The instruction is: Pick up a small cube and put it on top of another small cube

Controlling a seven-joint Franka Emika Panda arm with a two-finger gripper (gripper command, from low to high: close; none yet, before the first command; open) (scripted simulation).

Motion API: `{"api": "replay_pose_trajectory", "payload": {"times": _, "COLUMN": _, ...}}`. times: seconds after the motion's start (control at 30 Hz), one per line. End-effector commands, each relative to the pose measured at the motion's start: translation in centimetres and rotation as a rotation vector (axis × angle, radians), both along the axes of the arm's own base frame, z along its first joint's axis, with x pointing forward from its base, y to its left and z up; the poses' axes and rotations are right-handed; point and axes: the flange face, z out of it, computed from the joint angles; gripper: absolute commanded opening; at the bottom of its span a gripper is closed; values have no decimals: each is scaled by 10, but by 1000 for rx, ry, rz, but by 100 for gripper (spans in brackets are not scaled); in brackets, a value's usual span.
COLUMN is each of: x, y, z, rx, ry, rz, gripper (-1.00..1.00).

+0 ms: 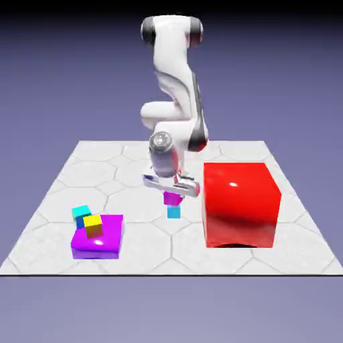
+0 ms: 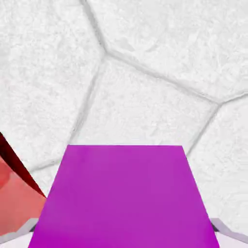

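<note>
- Our gripper (image 1: 173,191) is clenched on the small magenta cube (image 1: 172,198); in the hand view the cube fills the space between the fingertips.
- We have that cube near the middle of the table (image 1: 137,238), midway between its two side edges. The light cyan cube (image 1: 174,212) shows just below it in the exterior view, slightly toward the table's front edge.
- We can't tell whether the two touch or how much height separates them. If we judge the drop wrongly, pressing too low could shove the lower cube, and letting go too high could make ours bounce off.
- We may also be off centre: the magenta one could be behind the cyan one rather than over it, and opening there would leave it beside its mate or tipped on an edge.
- If the fingers part unevenly, or we lift before both sides are free, one pad could drag our cube off.
- The big red cube (image 1: 238,204) stands close by, toward the table's edge at the exterior view's right. A wide sideways correction that way could knock the hand against it.
</note>
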Motion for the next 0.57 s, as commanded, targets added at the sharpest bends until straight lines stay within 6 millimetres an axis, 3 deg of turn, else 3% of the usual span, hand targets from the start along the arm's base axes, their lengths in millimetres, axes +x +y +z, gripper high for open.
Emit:
{"api": "replay_pose_trajectory", "payload": {"times": 0.0, "x": -12, "y": 2, "z": 1, "rx": 6, "ry": 5, "rz": 50, "gripper": -100}}
{"api": "replay_pose_trajectory", "payload": {"times": 0.03, "x": -22, "y": 3, "z": -1, "rx": 13, "ry": 8, "rz": 88, "gripper": -100}}
{"api": "replay_pose_trajectory", "payload": {"times": 0.23, "x": -44, "y": 6, "z": -63, "rx": 13, "ry": 8, "rz": 88, "gripper": -100}}
{"api": "replay_pose_trajectory", "payload": {"times": 0.27, "x": -44, "y": 6, "z": -63, "rx": 13, "ry": 8, "rz": 88, "gripper": 100}}
{"api": "replay_pose_trajectory", "payload": {"times": 0.3, "x": -44, "y": 6, "z": -63, "rx": 13, "ry": 8, "rz": 88, "gripper": 100}}
{"api": "replay_pose_trajectory", "payload": {"times": 0.5, "x": -22, "y": 3, "z": 0, "rx": 13, "ry": 8, "rz": 88, "gripper": 100}}
{"api": "replay_pose_trajectory", "payload": {"times": 0.53, "x": -21, "y": 3, "z": 1, "rx": 13, "ry": 8, "rz": 88, "gripper": 100}}
